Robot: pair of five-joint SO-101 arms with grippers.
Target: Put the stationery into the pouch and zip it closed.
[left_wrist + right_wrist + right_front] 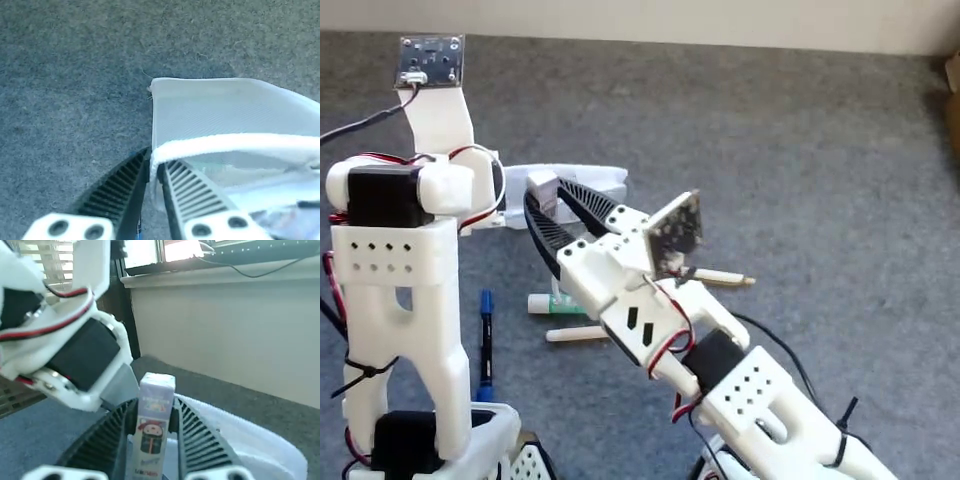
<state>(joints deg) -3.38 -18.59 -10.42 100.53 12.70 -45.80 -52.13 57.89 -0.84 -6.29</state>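
A white mesh pouch (582, 184) lies on the grey carpet with its mouth held open. My left gripper (154, 167) is shut on the pouch's (225, 112) rim at one end; in the high view it (498, 200) sits mostly behind its own arm. My right gripper (153, 407) is shut on a small white eraser box (154, 425), held upright just above the pouch (250, 440) opening. From above, the eraser (542, 188) and right gripper's tips hang over the left-middle part of the pouch. A blue pen (485, 340), a green-and-white glue stick (554, 302) and two beige sticks (578, 335) (720, 277) lie on the carpet.
The left arm's white body (65, 340) stands close beside the right gripper. A white wall (225, 335) rises behind the pouch. Open carpet (800, 150) spreads to the far right.
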